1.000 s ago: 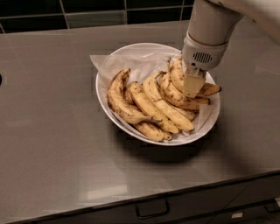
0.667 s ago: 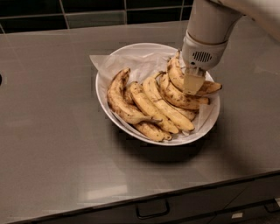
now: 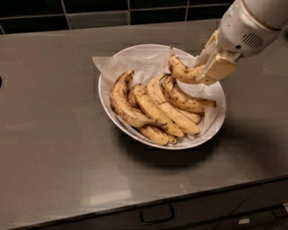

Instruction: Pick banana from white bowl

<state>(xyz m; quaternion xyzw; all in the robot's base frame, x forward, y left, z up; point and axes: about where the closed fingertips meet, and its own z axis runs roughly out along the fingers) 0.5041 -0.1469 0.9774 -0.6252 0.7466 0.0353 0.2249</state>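
Note:
The white bowl (image 3: 118, 110) sits mid-counter, lined with crumpled white paper, and holds several brown-speckled bananas. My gripper (image 3: 208, 67) is over the bowl's right rim, shut on the short, curved, speckled banana (image 3: 181, 71). The banana is lifted clear of the pile, its thin dark stem pointing up and left. The other bananas (image 3: 155, 108) lie below it in the bowl, the thick brown-edged one on the left.
The grey counter (image 3: 49, 134) has its front edge at the bottom, with a drawer handle (image 3: 156, 215) below it. A dark tiled wall (image 3: 90, 9) runs along the back. My white arm (image 3: 252, 27) comes in from the top right.
My gripper has risen and moved right with the short banana in it, lifting it off the pile. The other bananas have stayed in the bowl.

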